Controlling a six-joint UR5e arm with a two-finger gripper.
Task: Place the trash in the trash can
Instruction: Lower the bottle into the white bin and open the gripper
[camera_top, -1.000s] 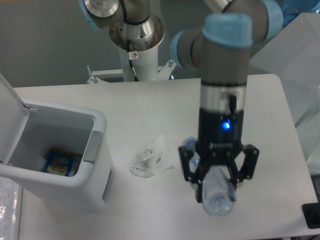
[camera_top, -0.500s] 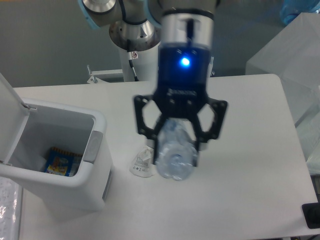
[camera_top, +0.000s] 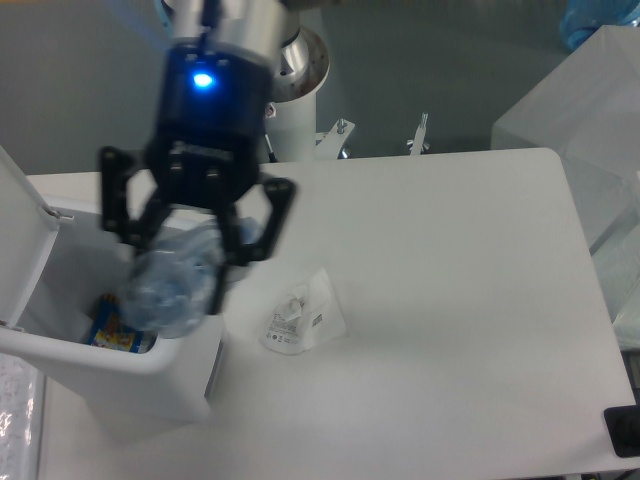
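Fingers (camera_top: 226, 262) of mine are clamping the crushed bluish bottle (camera_top: 172, 285), one on each side of it, so my gripper (camera_top: 185, 270) is holding it above the open trash can (camera_top: 120, 365). I am hanging over the can's right rim, with the bottle partly over the opening and partly over the edge. A blue light is glowing on my wrist housing. Motion blur is softening my outline, so finer detail of the grip is hard to tell.

Inside the can I am seeing a colourful yellow-and-blue packet (camera_top: 112, 330) lying on the bottom. The hinged lid (camera_top: 20, 235) is standing up at the left.

The crumpled white wrapper (camera_top: 302, 316) is lying on the white table (camera_top: 450, 330), just to the right of the can and apart from it. The tabletop is matte white with a rounded far-right corner. Behind it a grey wall is running across the background, and the arm's white pedestal (camera_top: 290, 125) is standing at the table's far edge. A translucent white box (camera_top: 585, 120) is sitting at the right.
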